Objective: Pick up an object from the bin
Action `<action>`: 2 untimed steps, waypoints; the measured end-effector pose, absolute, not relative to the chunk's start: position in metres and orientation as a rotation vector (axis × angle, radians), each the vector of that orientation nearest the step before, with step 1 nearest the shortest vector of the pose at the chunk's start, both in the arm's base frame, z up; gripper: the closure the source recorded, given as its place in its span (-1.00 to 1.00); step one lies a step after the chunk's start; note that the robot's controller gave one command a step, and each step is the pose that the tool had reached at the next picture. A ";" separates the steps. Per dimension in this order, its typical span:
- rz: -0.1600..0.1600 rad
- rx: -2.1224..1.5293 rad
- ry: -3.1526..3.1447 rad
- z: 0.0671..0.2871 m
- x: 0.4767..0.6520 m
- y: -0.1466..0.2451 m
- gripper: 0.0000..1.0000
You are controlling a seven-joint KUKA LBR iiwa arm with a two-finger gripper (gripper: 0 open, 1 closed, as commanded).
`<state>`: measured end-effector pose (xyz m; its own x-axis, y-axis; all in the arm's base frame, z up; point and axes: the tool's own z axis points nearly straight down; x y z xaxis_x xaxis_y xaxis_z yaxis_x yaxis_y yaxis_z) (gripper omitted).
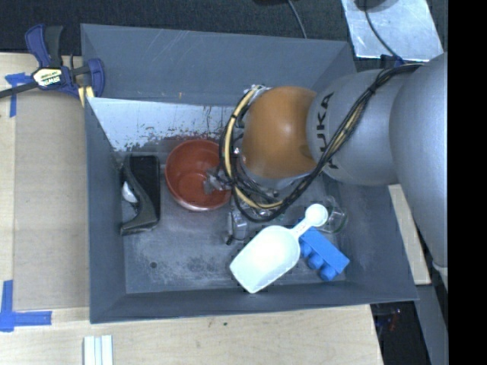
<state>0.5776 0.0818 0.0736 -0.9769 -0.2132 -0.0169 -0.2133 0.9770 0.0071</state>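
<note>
grey metal bin, camera view. i see the gripper low under the arm's orange wrist cover, just beside the right edge of a red-brown bowl and just above the wide end of a white plastic scoop. i cannot tell how far it is open, because the cover and cables hide it, and i see nothing held in it. the likeliest things to pick, in my judgement, are the bowl to its left and the scoop below it. a blue toy block touches the scoop's right side. a black angled piece lies by the left wall, near the bowl.

risks:
- closing on the bowl's rim may tip it or skid it toward the black piece.
- the scoop's smooth rounded shell may slip out and shove the block.
- a descent onto the bare floor between bowl and scoop would catch nothing.
</note>
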 end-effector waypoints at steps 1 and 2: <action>-0.006 -0.658 3.108 0.068 0.609 0.117 1.00; -0.006 -0.657 3.109 0.068 0.609 0.117 1.00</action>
